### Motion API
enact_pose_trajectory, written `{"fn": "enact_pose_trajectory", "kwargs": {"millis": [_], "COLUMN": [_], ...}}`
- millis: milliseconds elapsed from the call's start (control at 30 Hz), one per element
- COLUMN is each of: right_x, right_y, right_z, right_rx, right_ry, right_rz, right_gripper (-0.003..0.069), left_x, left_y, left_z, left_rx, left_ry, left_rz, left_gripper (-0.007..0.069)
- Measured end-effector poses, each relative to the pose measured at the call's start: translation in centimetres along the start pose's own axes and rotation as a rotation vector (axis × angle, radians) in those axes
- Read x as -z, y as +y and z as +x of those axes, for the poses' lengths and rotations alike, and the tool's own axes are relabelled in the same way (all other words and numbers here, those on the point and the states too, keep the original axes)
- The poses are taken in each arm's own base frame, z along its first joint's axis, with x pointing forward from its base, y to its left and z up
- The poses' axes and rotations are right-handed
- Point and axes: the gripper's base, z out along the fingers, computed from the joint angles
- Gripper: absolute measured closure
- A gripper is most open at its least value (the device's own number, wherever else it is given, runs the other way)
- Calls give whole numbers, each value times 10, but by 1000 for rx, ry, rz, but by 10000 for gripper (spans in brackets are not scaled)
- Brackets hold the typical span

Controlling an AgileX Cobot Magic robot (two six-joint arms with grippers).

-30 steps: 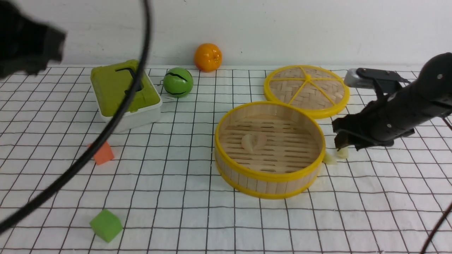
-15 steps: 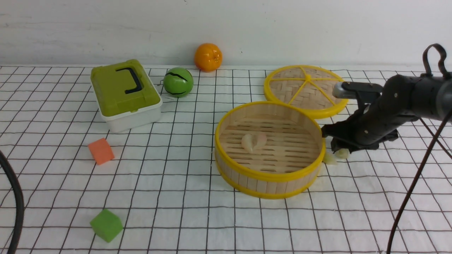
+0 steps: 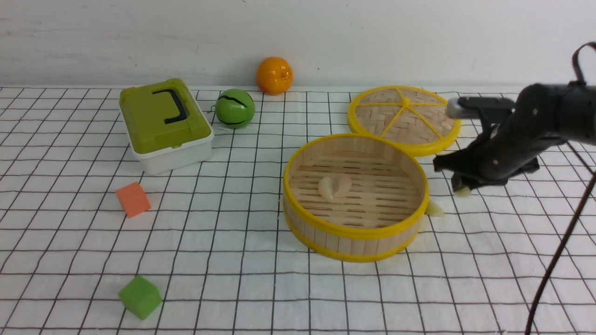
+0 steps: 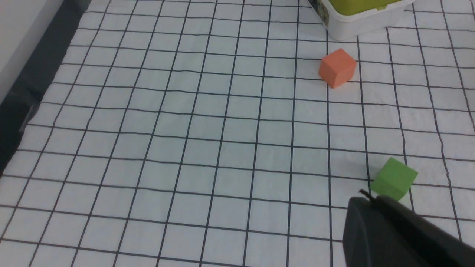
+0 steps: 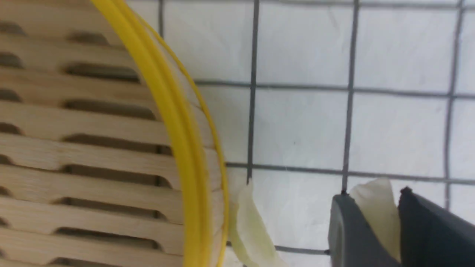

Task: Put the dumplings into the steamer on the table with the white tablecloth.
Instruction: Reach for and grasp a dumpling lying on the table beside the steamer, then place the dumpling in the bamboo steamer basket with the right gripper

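The steamer point(image 3: 355, 235) stands right of centre on the white tablecloth point(image 3: 242, 218), with two pinkish dumplings point(image 3: 334, 186) lying together on its slats. Just right of the steamer, my right gripper point(image 3: 462, 190) is shut on a pale dumpling point(image 3: 463, 191) and holds it a little above the cloth. In the right wrist view this dumpling point(image 5: 378, 218) sits pinched in the right gripper point(image 5: 374, 193). Another yellow-green dumpling point(image 3: 434, 209) lies on the cloth against the steamer's wall point(image 5: 174, 122). My left gripper point(image 4: 365, 198) is shut and holds nothing, high above the table.
The flat woven lid point(image 3: 404, 118) lies behind the steamer. A green-lidded white box point(image 3: 164, 123), a green ball point(image 3: 234, 108) and an orange point(image 3: 274, 75) stand at the back. An orange cube point(image 3: 133, 199) and a green cube point(image 3: 139, 296) lie on the left. A cable point(image 3: 558, 251) hangs at right.
My right gripper has closed on the dumpling that lay on the cloth and raised it up and slightly right. The left arm and its cable have left the front view.
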Motion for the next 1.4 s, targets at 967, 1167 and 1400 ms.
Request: {"fn": "enact_pose_trajectory", "kwargs": {"millis": [967,1167,1400], "right_x": [-44,-44,-44], "right_y": [111,113,115], "right_z": [32,29,29], "right_rx": [41,41,46], "right_ry": [-30,-72,-73], "right_rz": [-206,-213,-215], "right_gripper": [496,482,265], "left_x": [-59,-59,-59], "left_y": [-37,-36,-36], "left_z": [74,74,74], "left_rx": [-44,-46,-46], "left_ry": [-223,-225,-225], "left_rz": [350,348,348], "left_gripper": [637,637,637]}}
